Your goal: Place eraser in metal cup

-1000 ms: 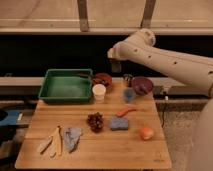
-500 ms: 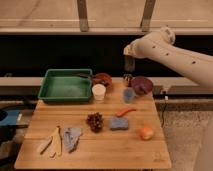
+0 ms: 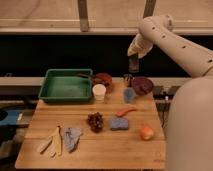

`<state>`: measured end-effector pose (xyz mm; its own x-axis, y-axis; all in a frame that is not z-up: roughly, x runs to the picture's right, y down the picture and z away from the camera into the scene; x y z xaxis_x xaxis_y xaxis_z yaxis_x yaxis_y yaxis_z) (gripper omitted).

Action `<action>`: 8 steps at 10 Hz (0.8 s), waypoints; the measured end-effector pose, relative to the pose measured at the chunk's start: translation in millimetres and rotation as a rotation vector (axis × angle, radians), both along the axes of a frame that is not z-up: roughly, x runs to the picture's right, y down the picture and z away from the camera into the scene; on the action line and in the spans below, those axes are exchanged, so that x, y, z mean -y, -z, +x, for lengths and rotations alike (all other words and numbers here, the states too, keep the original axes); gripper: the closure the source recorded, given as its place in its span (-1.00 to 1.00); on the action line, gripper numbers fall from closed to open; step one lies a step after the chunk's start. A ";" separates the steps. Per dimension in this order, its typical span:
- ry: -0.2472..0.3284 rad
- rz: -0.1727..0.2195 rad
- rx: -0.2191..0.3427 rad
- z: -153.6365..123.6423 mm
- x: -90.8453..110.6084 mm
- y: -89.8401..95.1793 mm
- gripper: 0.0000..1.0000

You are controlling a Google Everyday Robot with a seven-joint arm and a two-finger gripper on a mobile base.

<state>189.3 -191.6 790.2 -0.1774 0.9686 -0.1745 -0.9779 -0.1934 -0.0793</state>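
My gripper (image 3: 133,65) hovers at one o'clock over the wooden counter (image 3: 100,147), jaws clenched on the small flat black eraser (image 3: 133,64), directly above the small dark metal cup (image 3: 128,78).

— What stands on the wooden table (image 3: 100,150)?
— A green tray (image 3: 66,85), white cup (image 3: 99,92), light-blue cup (image 3: 129,95), metal cup (image 3: 128,78), dark bowl (image 3: 142,85), grapes (image 3: 95,121), blue sponge (image 3: 119,124), carrot (image 3: 125,111) and orange (image 3: 146,132).
— And the gripper (image 3: 133,65)?
— Above the metal cup, closed.
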 end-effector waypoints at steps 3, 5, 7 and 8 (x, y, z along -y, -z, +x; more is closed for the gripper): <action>-0.051 -0.003 0.030 13.9 -13.8 -6.5 1.00; -0.083 0.028 0.081 15.9 -21.2 -8.4 1.00; -0.077 0.066 0.158 19.3 -31.2 -8.9 1.00; -0.066 0.077 0.186 17.7 -33.4 -8.3 1.00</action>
